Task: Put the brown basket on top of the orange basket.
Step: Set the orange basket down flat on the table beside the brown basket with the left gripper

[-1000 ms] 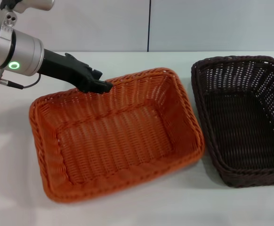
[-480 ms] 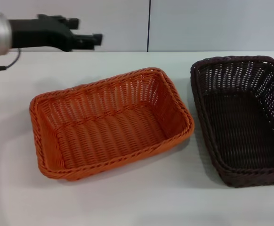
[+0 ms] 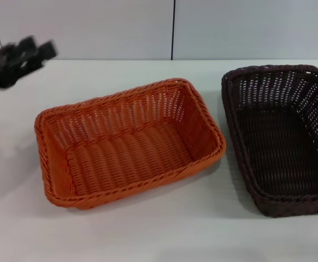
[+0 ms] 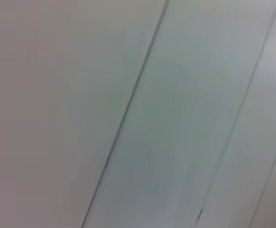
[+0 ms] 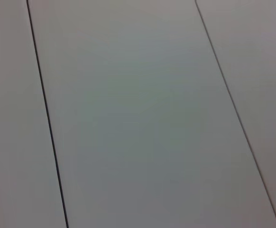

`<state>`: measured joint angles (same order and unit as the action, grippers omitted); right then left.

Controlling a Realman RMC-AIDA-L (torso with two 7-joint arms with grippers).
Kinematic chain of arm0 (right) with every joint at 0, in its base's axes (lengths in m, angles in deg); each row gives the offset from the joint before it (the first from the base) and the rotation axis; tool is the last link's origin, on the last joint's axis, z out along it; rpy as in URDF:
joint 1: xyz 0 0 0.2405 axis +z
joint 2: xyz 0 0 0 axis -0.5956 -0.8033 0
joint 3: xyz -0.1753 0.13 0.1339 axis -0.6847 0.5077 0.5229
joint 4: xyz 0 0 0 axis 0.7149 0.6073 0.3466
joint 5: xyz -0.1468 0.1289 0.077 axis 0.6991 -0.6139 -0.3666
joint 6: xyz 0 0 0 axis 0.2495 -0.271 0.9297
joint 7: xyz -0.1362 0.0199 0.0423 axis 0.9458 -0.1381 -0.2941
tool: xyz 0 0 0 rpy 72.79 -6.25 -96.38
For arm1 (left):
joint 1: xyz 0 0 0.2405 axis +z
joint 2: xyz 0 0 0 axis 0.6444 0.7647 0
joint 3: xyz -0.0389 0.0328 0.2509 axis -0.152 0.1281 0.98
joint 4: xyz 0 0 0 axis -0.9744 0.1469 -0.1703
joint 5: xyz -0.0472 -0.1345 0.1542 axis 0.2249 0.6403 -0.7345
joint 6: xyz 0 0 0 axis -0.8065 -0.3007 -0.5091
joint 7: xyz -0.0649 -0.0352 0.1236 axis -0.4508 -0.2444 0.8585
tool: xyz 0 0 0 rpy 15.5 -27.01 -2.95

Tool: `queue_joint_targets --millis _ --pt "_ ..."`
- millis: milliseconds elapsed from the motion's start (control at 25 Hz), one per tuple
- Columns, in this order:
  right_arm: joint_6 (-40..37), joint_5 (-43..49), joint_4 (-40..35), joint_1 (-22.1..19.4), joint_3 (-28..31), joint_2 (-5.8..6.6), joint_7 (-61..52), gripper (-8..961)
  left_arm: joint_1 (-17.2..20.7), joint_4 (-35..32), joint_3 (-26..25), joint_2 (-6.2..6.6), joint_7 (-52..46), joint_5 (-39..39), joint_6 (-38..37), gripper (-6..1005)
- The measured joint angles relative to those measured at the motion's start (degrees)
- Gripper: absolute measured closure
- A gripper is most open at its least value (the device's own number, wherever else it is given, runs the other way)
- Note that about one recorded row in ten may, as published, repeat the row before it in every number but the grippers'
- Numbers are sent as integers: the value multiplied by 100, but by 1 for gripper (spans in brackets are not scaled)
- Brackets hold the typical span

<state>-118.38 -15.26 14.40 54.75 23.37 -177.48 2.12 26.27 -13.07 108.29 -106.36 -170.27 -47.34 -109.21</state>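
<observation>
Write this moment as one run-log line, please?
left gripper: raised at table's far left | orange basket: on table | brown basket: beside it, unstacked

Quick headcount: two baskets, one gripper, one table.

So that's one orange basket (image 3: 129, 143) and one brown basket (image 3: 282, 136), two woven rectangular ones total, one of each colour, nothing doubled up. One left gripper (image 3: 19, 60) shows up in the head view, pretty blurred, and that's the only gripper anywhere in the shots. One white table (image 3: 148, 234) under both baskets. Each wrist view has only pale wall panels with thin dark seams between them: I count two seams in the right wrist view, and about three in the left.
</observation>
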Motion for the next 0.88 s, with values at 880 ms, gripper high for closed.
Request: queue_joint_targets --millis 880 --pt "17 35 -1 88 -5 0 0 368 204 1336 -3 315 424 -1719 -444 480"
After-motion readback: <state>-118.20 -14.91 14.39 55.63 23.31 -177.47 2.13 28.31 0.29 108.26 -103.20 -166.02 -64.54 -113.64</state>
